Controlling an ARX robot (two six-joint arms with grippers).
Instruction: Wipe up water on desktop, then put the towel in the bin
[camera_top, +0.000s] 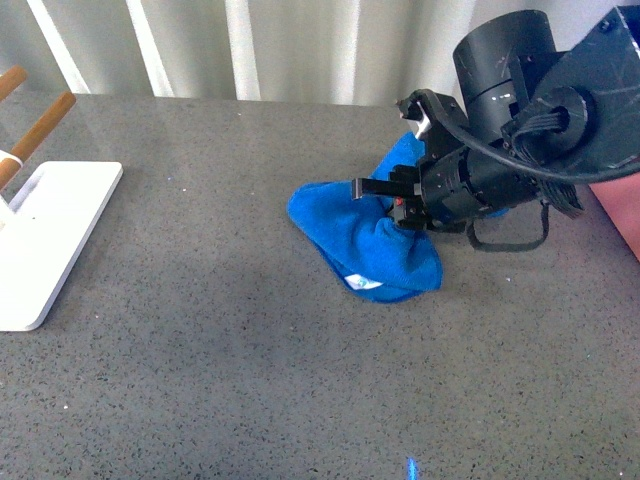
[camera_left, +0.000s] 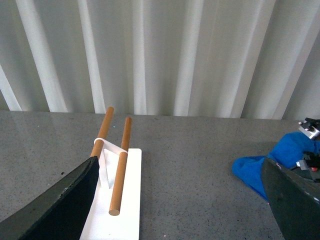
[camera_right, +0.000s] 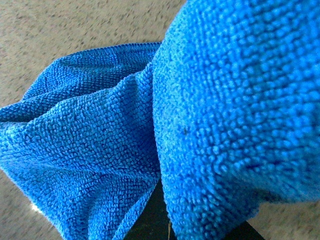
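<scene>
The bright blue towel (camera_top: 345, 235) lies crumpled on the speckled grey desktop (camera_top: 200, 360), its white label (camera_top: 362, 283) at the near edge. My right gripper (camera_top: 400, 205) is shut on the towel's right side, low over the surface. In the right wrist view the towel (camera_right: 200, 125) fills nearly the whole picture and hides the fingers. My left gripper (camera_left: 177, 210) is open over bare desktop, well left of the towel (camera_left: 252, 172). A sliver of the salmon-pink bin (camera_top: 622, 215) shows at the right edge, behind the right arm. I can make out no water.
A flat white stand with wooden rods (camera_top: 50, 230) sits at the desktop's left edge, also close to the left gripper's left finger (camera_left: 60, 205). A white corrugated wall (camera_left: 175, 55) runs along the back of the desktop.
</scene>
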